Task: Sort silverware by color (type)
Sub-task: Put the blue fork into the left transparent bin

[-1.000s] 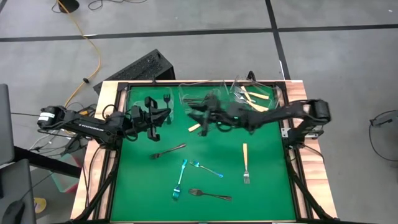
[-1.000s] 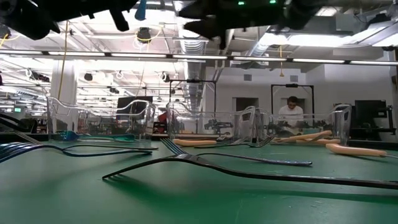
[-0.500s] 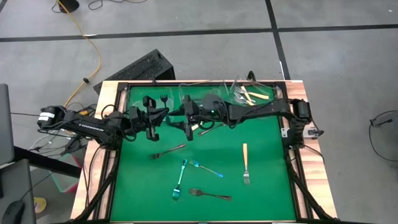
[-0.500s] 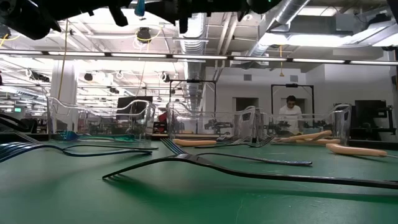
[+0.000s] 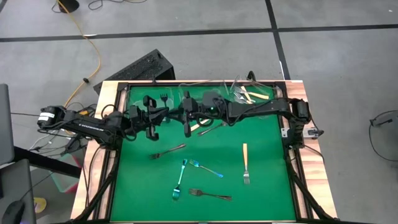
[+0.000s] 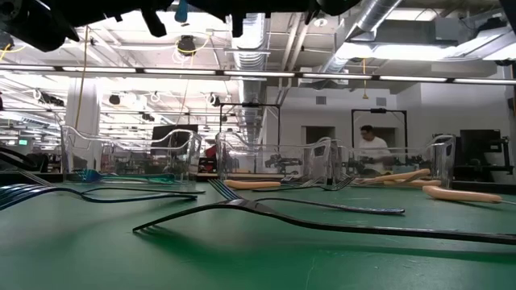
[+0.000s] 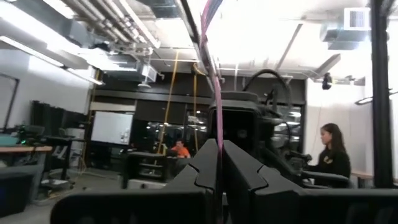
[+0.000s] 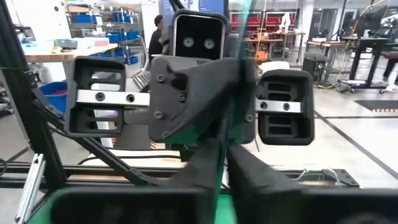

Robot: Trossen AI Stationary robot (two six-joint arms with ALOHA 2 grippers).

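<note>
Left gripper (image 5: 151,118) and right gripper (image 5: 186,119) raised above the far-left part of the green table mat (image 5: 267,180), tips facing, just apart. Both sets of fingers clenched on one thin iridescent blue-teal fork, seen edge-on between the left fingers (image 7: 211,163) and right fingers (image 8: 214,163). Scattered on the mat nearer: dark grey-black metal forks (image 5: 210,195), iridescent blue-teal forks (image 5: 180,179), a cream-handled fork with silver tines (image 5: 245,163). Clear plastic tubs (image 6: 129,153) along the far edge.
</note>
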